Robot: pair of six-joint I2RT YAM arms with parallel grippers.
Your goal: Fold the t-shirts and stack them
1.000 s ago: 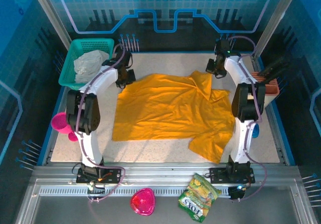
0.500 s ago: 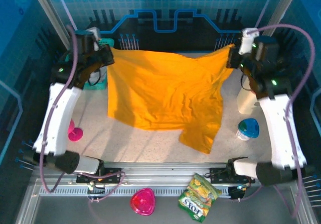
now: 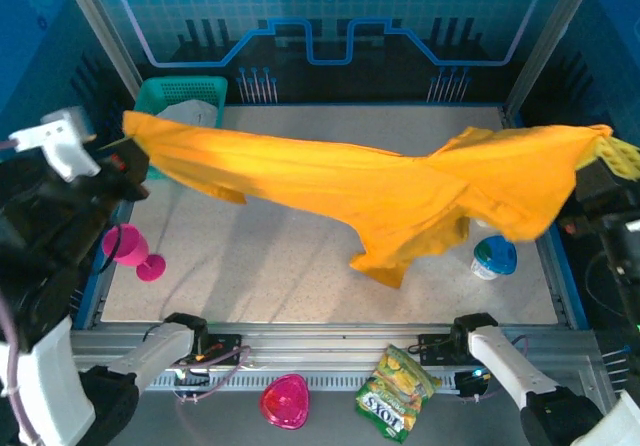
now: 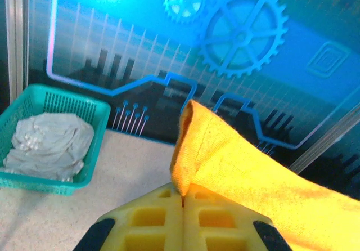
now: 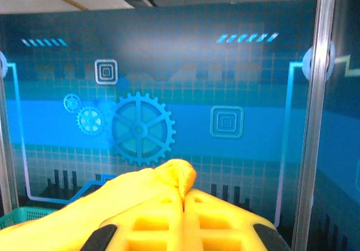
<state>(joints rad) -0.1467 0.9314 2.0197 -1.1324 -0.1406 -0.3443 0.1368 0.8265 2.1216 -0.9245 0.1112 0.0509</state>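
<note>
T-shirt stretched in the air across the table, left gripper and right gripper each pinching an end; snack bag lettering by the near edge unreadable; cloth leaves the blue cup in view

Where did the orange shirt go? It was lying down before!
The left tool and right tool, shut on it, lifted the t-shirt off the table; it now hangs stretched between them. The basket, pink goblet and snack bag stayed put.
</note>
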